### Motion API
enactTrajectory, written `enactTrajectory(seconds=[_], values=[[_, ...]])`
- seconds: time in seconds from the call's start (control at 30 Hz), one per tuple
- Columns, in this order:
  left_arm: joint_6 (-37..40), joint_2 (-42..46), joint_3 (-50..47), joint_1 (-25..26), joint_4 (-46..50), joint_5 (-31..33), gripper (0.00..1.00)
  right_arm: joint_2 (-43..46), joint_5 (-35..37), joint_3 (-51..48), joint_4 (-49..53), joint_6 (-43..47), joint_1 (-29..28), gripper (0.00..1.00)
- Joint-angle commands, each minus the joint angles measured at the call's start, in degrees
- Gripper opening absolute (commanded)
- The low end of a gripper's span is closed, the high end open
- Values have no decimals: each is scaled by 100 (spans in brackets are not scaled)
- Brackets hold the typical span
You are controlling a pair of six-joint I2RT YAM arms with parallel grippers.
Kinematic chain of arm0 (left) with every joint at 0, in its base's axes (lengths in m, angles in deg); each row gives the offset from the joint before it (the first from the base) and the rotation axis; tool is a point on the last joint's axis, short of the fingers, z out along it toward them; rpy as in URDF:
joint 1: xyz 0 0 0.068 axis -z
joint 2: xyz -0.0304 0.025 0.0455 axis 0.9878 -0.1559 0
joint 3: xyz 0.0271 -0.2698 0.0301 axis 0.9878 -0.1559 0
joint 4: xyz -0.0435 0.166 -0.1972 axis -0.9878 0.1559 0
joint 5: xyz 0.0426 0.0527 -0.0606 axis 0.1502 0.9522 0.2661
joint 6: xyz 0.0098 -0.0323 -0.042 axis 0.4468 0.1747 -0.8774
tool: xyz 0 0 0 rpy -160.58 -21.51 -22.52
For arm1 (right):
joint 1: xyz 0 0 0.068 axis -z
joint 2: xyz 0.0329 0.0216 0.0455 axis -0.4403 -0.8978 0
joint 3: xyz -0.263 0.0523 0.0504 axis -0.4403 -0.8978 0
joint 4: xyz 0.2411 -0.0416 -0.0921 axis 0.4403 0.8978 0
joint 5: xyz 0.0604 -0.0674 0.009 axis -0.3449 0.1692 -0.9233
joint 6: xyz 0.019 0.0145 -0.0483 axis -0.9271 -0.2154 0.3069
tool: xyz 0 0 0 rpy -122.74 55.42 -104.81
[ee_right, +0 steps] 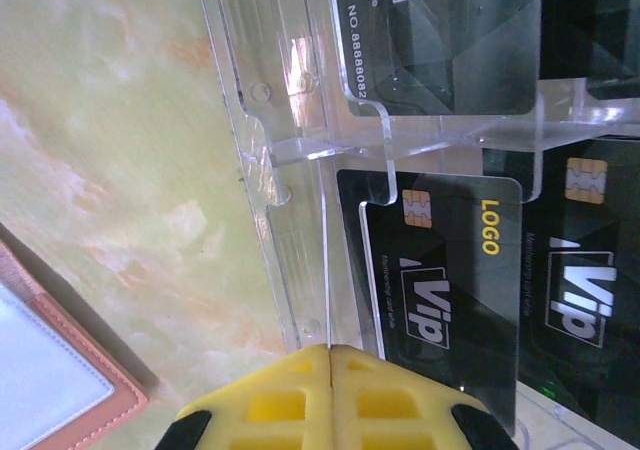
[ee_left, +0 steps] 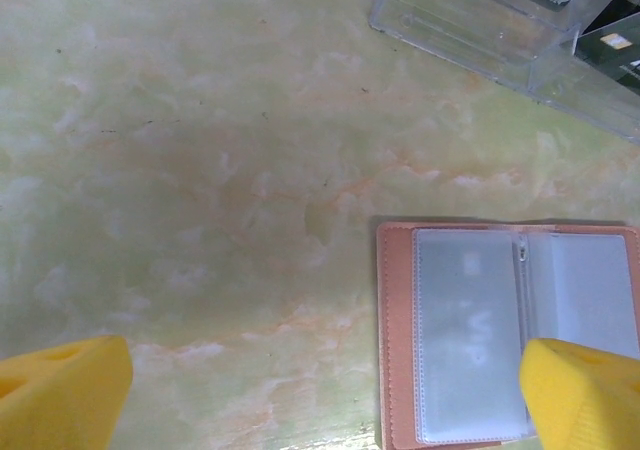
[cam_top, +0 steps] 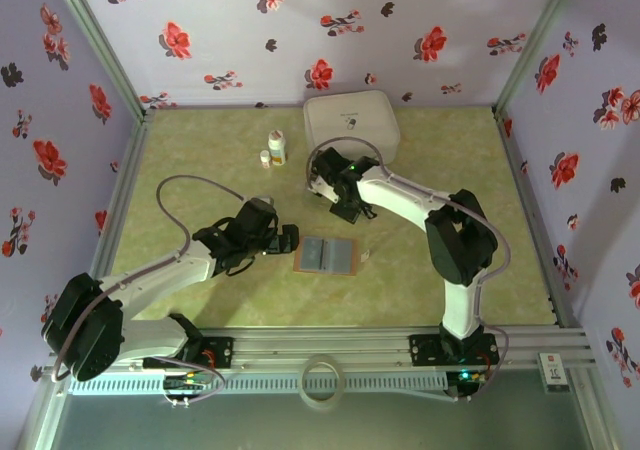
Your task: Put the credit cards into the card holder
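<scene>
**A:** Credit cards (ee_right: 440,290) first. In the right wrist view we see thin, glossy black cards with rounded corners, gold chips and pale "Vip" lettering. They lie in the pockets of a clear plastic tray (ee_right: 290,120), from twelve round to four o'clock.

**B:** And the right gripper (ee_right: 330,395)?

**A:** At six o'clock, its yellow fingers (ee_right: 270,410) pressed shut against each other at the nearest card's left edge. We cannot tell whether that edge is pinched between them. The card holder (ee_right: 50,380) peeks in at eight o'clock, a tan leather-look rim around a grey pocket.

**B:** How should we handle this step?

**A:** We judge it a pick from the tray. A slick, thin card wants an edge grip and a straight lift clear of the dividers, so it neither catches nor drags the light tray.

**B:** The left wrist view?

**A:** The left gripper (ee_left: 320,400) hangs wide open over the marbled green table (ee_left: 200,170). The card holder lies open and flat at four o'clock, with cloudy sleeves either side of its spine. The tray's corner is at one o'clock.

**B:** From above?

**A:** The card holder sits just below centre, with the left gripper at its nine o'clock and the right gripper at its one o'clock.
</scene>
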Motion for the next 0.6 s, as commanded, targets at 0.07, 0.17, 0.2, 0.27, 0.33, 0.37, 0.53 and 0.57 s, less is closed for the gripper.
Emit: enactTrajectory(seconds=[0.07,0.17,0.2,0.27,0.33,0.37,0.53,0.57], values=[[219,-70,120,-43,237,-64,100,467,8,385,520,24,-187,0],[303,-110,135,-43,294,-64,100,721,1,401,558,-196,-252,0],[332,-137,138,-37,321,-64,100,816,-27,381,553,-305,-258,0],[398,-196,161,-36,355,-64,100,1037,-87,229,424,-618,-260,0],[477,-296,203,-10,376,-56,100,1311,-121,-24,184,-1068,-228,0],[503,-340,226,11,378,-54,100,1432,-154,-183,38,-1363,-197,0],[633,-656,385,214,399,148,100,2285,-1262,-1303,-900,-2766,106,0],[659,-709,412,260,408,206,100,2486,-1493,-1536,-1157,-3059,195,0]])
